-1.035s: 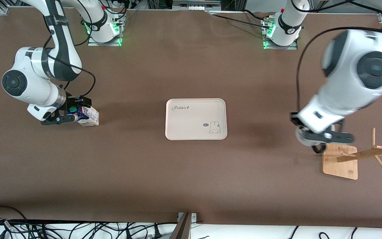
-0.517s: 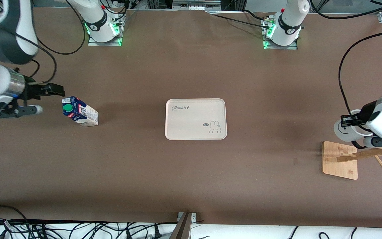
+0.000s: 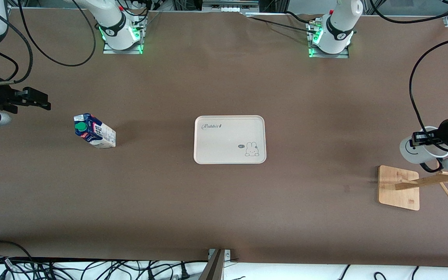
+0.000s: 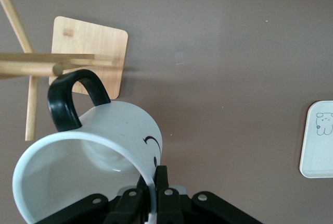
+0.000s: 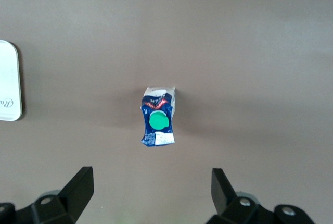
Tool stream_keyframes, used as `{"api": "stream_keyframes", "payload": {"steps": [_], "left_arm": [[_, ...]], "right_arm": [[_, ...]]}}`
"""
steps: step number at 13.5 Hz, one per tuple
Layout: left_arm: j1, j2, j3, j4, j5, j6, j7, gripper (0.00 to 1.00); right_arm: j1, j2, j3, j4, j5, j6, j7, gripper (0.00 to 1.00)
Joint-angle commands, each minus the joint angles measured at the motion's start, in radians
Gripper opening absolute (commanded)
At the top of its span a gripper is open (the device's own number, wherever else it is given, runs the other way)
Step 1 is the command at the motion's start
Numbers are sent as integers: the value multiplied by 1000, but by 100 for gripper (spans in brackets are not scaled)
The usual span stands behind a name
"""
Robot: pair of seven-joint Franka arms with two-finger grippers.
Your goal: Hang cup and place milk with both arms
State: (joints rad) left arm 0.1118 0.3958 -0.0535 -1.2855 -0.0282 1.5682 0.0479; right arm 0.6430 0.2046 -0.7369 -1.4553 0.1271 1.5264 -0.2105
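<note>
White ceramic filled the lower left of the left wrist view: the cup [image 4: 88, 161] was clamped by its rim in the left gripper [image 4: 152, 195], jaws closed on the wall, its black handle [image 4: 73, 99] right at the tip of a peg on the wooden rack [image 4: 47, 65]. In the front view that gripper [image 3: 440, 149] hung over the table at the left arm's end, beside the rack's base [image 3: 399, 187]. To hang the cup well, I judged the arm should line the loop up with the peg and slide it along, letting go only once the handle sat fully on the wood. The milk [image 3: 93, 135] stood on the table toward the right arm's end, well apart from the cream tray [image 3: 230, 118] at the centre. The right gripper [image 3: 14, 105] hovered at that end with its jaws spread wide and nothing between them. Only the wrist view showed how close handle and peg were; the front view showed the handle just below the cup. The right wrist view looked straight down on the carton's green cap [image 5: 158, 120], and the front view alone showed both arms at once.
</note>
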Motion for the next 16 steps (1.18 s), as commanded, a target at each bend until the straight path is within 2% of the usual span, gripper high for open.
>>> {"api": "stream_keyframes", "payload": {"steps": [1,3,7,10,11,12,14,15,16], "left_arm": [[-3,-6,-47,22,-18,-13,27,0],[-1,-5,-51,26,-9,-4,53,0],[26,9,-28,45,2,9,150,0],[42,18,-28,46,43,45,214,0],[46,23,-26,46,48,61,236,0],[60,25,-26,46,48,79,260,0],[94,35,-28,45,48,87,300,0],[97,35,-28,40,48,87,300,0],[97,35,-28,40,48,87,288,0]], "right_arm": [[-9,41,-4,102,-4,-18,-15,100],[-14,61,-25,110,-6,0,-13,100],[-49,70,-29,105,2,5,-45,100],[-62,58,-16,102,2,-24,-90,100],[-112,58,13,102,11,-20,-90,100],[-208,58,105,102,12,-17,-89,100],[-453,45,360,104,9,-14,-90,100],[-533,44,449,105,-1,-12,-87,100],[-589,38,508,105,-21,-8,-86,100]]}}
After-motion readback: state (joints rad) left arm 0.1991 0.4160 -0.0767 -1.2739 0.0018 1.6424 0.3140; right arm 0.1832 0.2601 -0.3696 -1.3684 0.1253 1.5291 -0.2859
